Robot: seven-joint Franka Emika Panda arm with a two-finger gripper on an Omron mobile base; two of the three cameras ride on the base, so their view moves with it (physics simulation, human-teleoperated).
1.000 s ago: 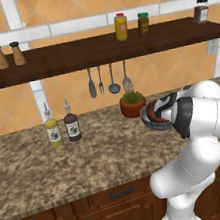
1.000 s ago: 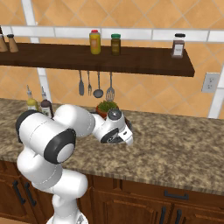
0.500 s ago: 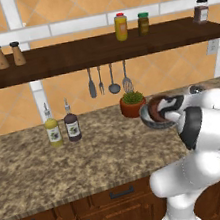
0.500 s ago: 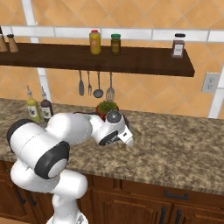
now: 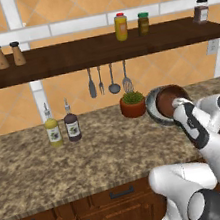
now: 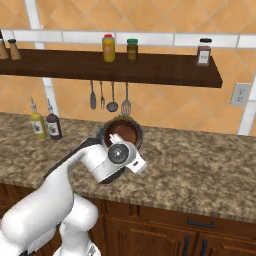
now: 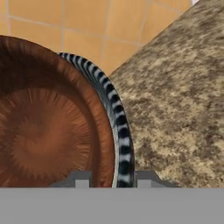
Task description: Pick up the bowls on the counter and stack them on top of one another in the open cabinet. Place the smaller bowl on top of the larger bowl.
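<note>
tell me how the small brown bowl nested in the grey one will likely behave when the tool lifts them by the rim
The smaller bowl looks glossy and sits loose inside the larger bowl, so it could slide or shift. Both are tipped on edge in the tool, which pinches both rims, so they may swing. They look rigid, unlikely to flex.

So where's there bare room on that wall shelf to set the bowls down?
The shelf has two long bare stretches: between the two shakers at its left end and the yellow jar, and between the green-lidded jar and the dark spice jar. It is tight only around the paired jars.
</note>
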